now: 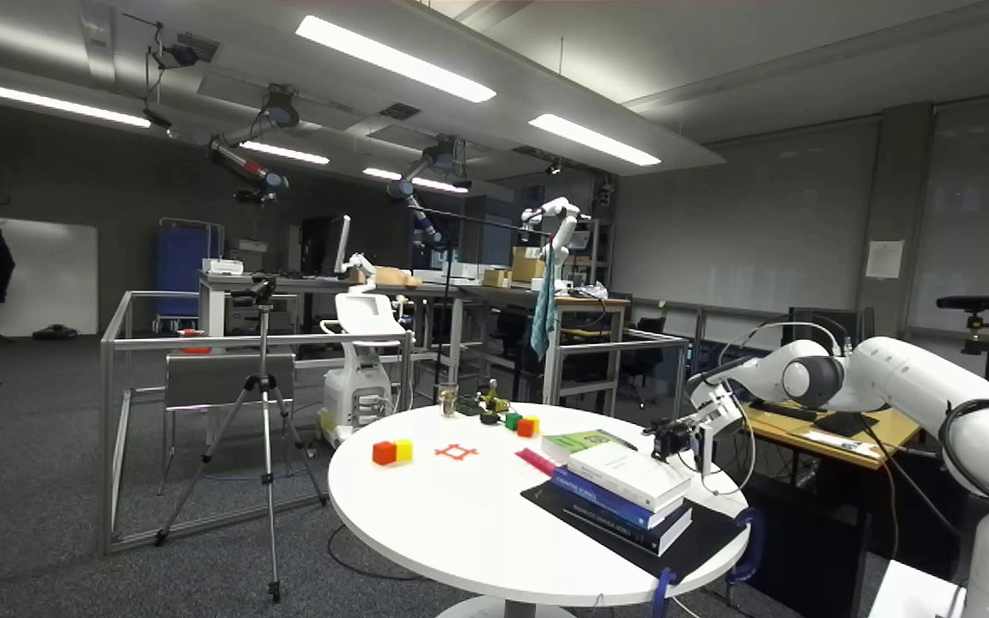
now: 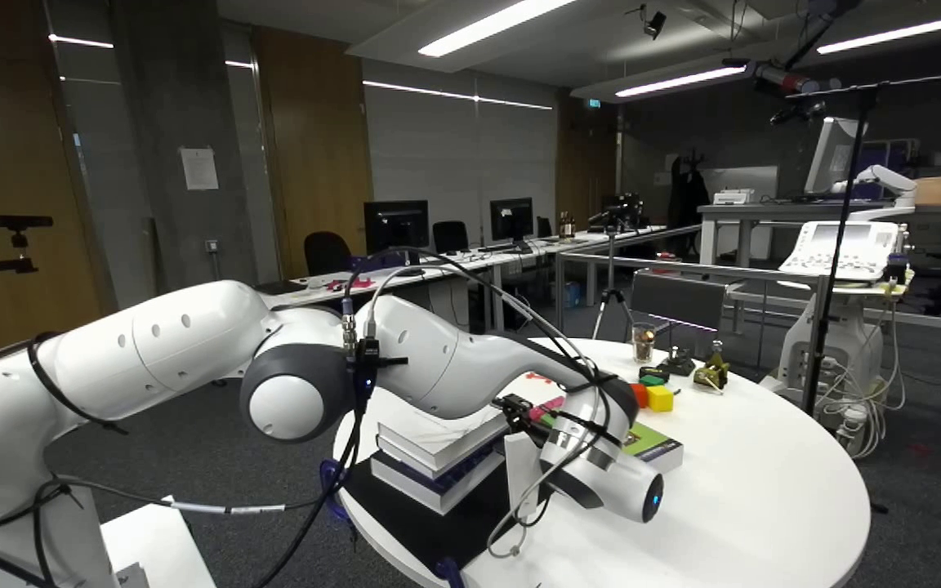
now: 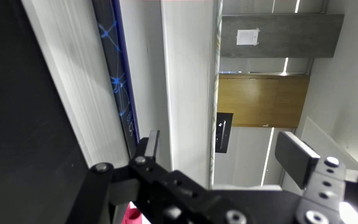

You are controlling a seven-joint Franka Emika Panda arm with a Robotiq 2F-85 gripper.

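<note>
Three stacked books (image 3: pixel 148 77) beside pincer (image 3: pixel 224 148)

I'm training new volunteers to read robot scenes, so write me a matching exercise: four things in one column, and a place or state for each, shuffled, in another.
Things
1. White book
2. Blue book
3. Black mat
4. Gripper

Places and states
A. Standing open, jaws apart
B. Flat on the round table, beneath the stack of books
C. On top of the stack
D. In the middle of the stack

Pairs: 1-C, 2-D, 3-B, 4-A
</note>
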